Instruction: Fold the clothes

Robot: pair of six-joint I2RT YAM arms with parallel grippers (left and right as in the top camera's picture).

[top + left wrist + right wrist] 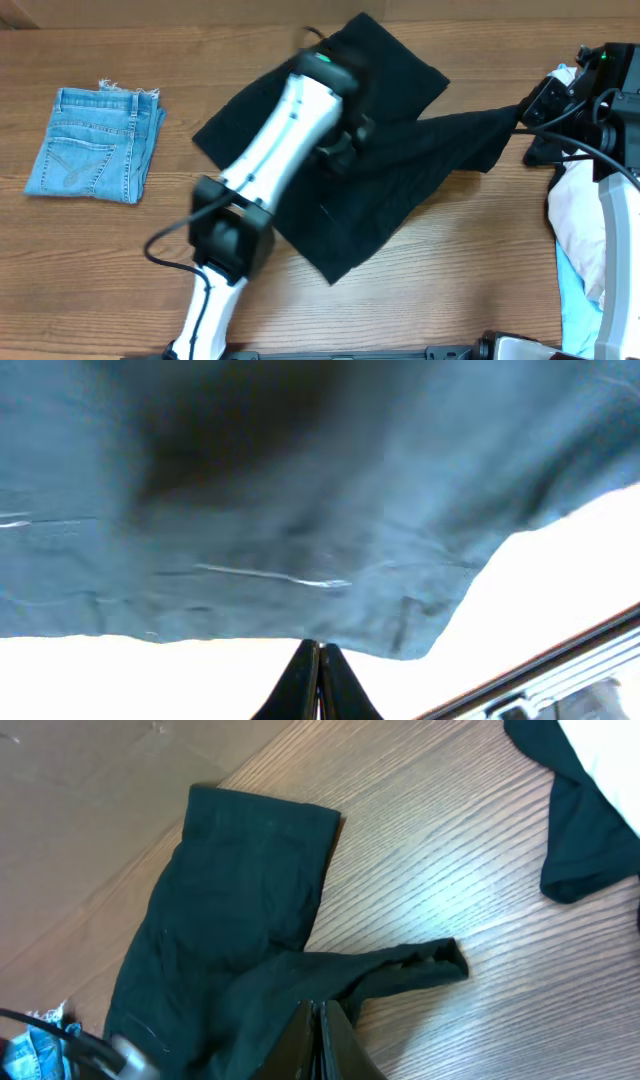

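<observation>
The black shorts [420, 160] lie spread across the middle of the wooden table, with one corner pulled out to the right. My left gripper [345, 150] is over the middle of the shorts. In the left wrist view its jaws [320, 652] are closed at the edge of the fabric [300, 490], which looks washed-out blue-grey there. My right gripper [520, 115] holds the stretched right corner. In the right wrist view its jaws [322, 1012] are closed on a fold of the shorts [230, 920].
Folded light-blue denim shorts [95, 145] lie at the far left. A pile of white, beige and light-blue garments [580, 215] lies at the right edge by the right arm. Another dark garment [580, 840] shows at the top right of the right wrist view.
</observation>
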